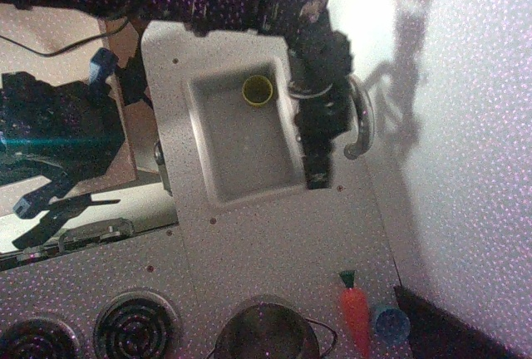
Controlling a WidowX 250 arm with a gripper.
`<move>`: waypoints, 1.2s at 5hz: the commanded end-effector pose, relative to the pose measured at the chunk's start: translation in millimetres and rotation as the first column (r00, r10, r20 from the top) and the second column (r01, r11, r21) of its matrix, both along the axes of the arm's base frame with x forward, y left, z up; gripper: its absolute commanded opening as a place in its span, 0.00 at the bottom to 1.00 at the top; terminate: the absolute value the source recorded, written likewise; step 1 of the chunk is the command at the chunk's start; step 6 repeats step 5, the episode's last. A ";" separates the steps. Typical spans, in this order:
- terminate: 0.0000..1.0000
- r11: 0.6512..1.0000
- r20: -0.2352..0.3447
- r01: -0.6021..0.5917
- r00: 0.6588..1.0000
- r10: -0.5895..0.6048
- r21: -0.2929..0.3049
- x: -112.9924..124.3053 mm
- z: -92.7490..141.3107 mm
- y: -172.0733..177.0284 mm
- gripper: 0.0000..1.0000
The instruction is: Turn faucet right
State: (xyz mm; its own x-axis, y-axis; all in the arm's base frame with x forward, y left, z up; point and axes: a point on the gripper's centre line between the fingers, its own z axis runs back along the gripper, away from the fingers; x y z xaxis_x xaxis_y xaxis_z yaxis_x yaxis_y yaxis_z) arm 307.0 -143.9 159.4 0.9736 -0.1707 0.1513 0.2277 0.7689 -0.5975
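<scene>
The dark hand (pixel 320 172) hangs over the sink's (pixel 249 139) right rim; whether it is open cannot be told. Just beside it the faucet (pixel 363 122) curves over the surface (pixel 274 243) by the wall. Rigid, slick metal, it likely pivots stiffly at its base; pushing the spout's side seems best.

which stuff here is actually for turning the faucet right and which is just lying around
For the job:
faucet, its silver curved spout beside the sink
pincer, on the dark arm over the sink's edge

Lying about:
yellow cup in the sink
toy carrot
blue cup
metal pot
stove burners
</scene>
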 end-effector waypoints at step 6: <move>1.00 0.797 0.151 -0.343 0.939 0.310 0.497 -101.3 122.2 128.9 1.00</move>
